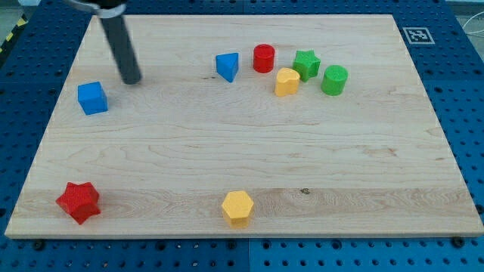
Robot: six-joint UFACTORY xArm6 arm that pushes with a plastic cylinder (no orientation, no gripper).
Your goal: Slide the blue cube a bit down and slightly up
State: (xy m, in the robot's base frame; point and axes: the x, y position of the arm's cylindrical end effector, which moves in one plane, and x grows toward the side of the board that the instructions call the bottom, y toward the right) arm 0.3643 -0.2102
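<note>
The blue cube (pixel 92 98) lies near the left edge of the wooden board (pixel 242 151), in the upper part. My tip (pixel 132 79) is the lower end of a dark rod that comes down from the view's top left. It stands just up and to the right of the blue cube, a short gap apart and not touching it.
A blue triangular block (pixel 227 66), a red cylinder (pixel 263 58), a yellow block (pixel 286 81), a green star (pixel 306 64) and a green cylinder (pixel 334 79) cluster at the top middle. A red star (pixel 78 202) lies bottom left, a yellow hexagon (pixel 237 208) bottom middle.
</note>
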